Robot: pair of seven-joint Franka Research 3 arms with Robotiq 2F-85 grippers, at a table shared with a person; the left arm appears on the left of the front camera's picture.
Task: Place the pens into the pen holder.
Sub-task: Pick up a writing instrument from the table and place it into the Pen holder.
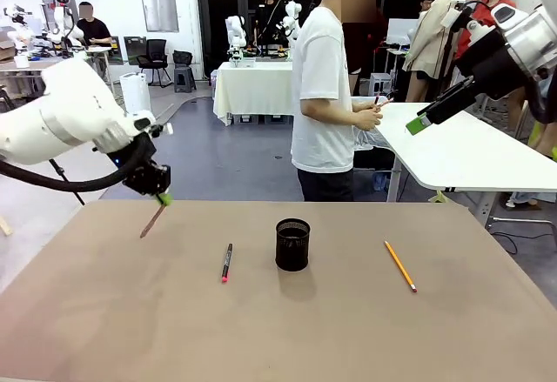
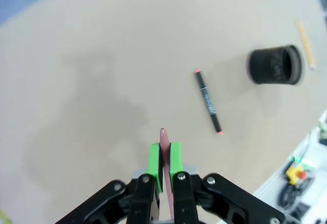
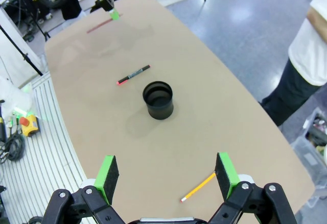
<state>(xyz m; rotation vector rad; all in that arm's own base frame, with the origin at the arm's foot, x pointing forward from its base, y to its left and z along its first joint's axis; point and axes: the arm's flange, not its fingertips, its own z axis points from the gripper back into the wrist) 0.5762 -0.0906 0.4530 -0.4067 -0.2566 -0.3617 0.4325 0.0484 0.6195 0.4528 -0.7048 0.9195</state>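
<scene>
My left gripper [image 1: 162,196] hangs above the table's far left, shut on a pinkish-red pen [image 1: 153,220] that slants down from its pads; the same pen [image 2: 164,141] pokes out between the green pads [image 2: 154,158] in the left wrist view. A black pen with a pink-red tip [image 1: 226,262] lies on the table left of the pen holder [image 1: 292,244], a black mesh cup standing upright at mid-table. An orange-yellow pencil [image 1: 400,265] lies to the cup's right. My right gripper [image 1: 420,123] is raised high at the right, open and holding nothing; below it lie the cup [image 3: 158,100] and pencil [image 3: 198,187].
A person in a white shirt [image 1: 324,95] stands beyond the table's far edge, hands together. A white table [image 1: 470,151] stands at the back right. The brown tabletop [image 1: 287,330] is bare in front.
</scene>
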